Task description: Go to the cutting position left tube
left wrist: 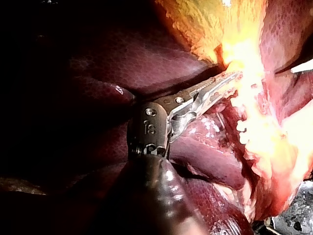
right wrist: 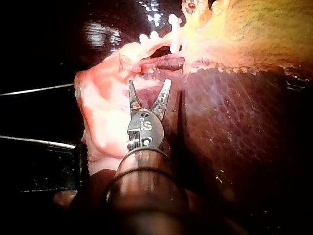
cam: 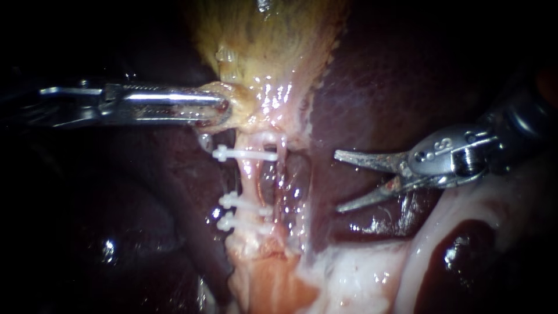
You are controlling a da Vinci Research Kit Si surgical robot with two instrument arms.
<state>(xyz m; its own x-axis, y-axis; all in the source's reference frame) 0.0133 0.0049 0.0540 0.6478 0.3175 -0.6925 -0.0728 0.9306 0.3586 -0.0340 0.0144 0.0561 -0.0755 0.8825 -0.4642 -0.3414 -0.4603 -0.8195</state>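
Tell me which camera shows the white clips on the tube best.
The endoscope view: all three clips lie face-on across the tube, one above, two below. The right wrist view shows only their ends edge-on; the left wrist view loses them in bright glare.

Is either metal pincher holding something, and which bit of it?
Left instrument grips the gallbladder by its narrow lower end, above the clips. Right instrument stands open, holding nothing.

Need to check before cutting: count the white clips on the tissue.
3. The upper clip sits across the tube just below the gallbladder; the middle clip and lower clip lie close together farther down it. Others may be hidden behind tissue.
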